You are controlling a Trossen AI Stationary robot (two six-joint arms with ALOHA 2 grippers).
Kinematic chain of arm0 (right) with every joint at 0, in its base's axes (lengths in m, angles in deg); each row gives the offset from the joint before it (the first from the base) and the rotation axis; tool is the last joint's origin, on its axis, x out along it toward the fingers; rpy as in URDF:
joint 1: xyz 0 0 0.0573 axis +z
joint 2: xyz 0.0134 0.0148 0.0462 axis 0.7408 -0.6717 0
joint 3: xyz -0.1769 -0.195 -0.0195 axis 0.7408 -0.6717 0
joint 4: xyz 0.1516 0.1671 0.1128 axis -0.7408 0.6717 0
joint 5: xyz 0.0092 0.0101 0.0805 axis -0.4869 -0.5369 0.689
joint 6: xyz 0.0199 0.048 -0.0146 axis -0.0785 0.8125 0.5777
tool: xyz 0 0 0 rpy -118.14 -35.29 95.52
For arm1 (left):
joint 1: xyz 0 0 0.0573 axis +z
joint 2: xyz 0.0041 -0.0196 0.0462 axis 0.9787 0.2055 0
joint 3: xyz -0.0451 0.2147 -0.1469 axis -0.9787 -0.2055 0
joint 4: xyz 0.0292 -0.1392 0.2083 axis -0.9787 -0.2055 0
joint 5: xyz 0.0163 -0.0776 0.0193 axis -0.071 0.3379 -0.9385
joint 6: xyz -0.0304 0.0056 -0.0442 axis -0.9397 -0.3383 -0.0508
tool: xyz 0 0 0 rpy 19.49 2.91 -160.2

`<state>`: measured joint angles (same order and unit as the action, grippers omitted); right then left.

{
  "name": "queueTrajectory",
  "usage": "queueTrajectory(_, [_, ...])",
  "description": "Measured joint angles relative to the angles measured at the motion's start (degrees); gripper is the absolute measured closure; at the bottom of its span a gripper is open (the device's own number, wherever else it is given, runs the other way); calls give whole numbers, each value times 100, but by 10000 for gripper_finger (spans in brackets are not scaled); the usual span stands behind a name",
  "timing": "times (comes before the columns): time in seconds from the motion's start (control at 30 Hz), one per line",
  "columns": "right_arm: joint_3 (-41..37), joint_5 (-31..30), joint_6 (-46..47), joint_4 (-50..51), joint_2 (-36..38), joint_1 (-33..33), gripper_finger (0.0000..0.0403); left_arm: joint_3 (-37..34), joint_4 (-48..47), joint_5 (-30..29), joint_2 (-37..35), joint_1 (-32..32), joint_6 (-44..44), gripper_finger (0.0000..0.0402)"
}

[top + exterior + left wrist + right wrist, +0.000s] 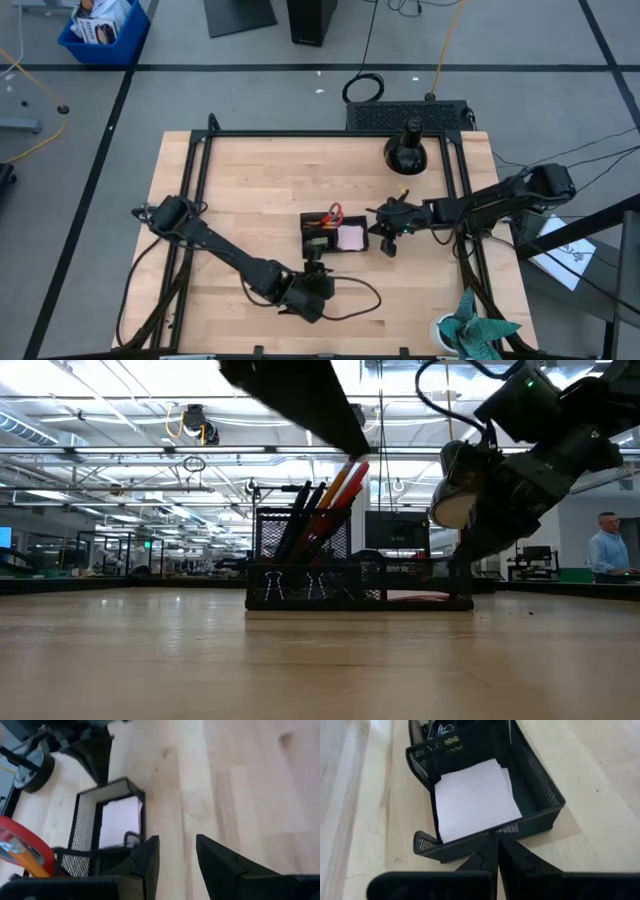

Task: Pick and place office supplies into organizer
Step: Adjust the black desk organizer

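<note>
A: Where do things stand, nearest first?
B: Left gripper (pixel 314 266) hovers spread and empty, near the organizer (pixel 322 238). Right gripper (pixel 388 240), pressed together, sits just right of it.
A: The pad (pixel 475 797)?
B: Already inside; light, floppy paper, best pinched at an edge.

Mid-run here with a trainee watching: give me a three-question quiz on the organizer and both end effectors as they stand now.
1. True or false: the sticky-note pad lies flat inside the organizer.
2. Which end effector has its fingers shut? A) left end effector B) right end effector C) both
3. Fill in: seen from above, the left end effector sits at the organizer's near side and the right end effector at its ____ side.

Key:
1. True; the pad lies on the floor of the open tray compartment.
2. B; the right fingers meet at the tips, the left ones show a gap and hold nothing.
3. Right; it is next to the compartment with the pad.
</note>
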<state>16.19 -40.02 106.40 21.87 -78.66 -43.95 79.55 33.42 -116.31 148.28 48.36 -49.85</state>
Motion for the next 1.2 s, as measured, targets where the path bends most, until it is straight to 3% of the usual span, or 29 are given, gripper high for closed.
queueTrajectory(0.4, [2,10,249,347,135,326,403,4,-19,-396,-627,-331,-435,268])
queueTrajectory(0.73, [0,-29,306,-142,-154,722,403,4,-27,-1019,-668,-599,-451,268])
queueTrajectory(1.2, [0,16,272,-296,-65,819,403,2,0,-1032,-668,-727,-520,268])
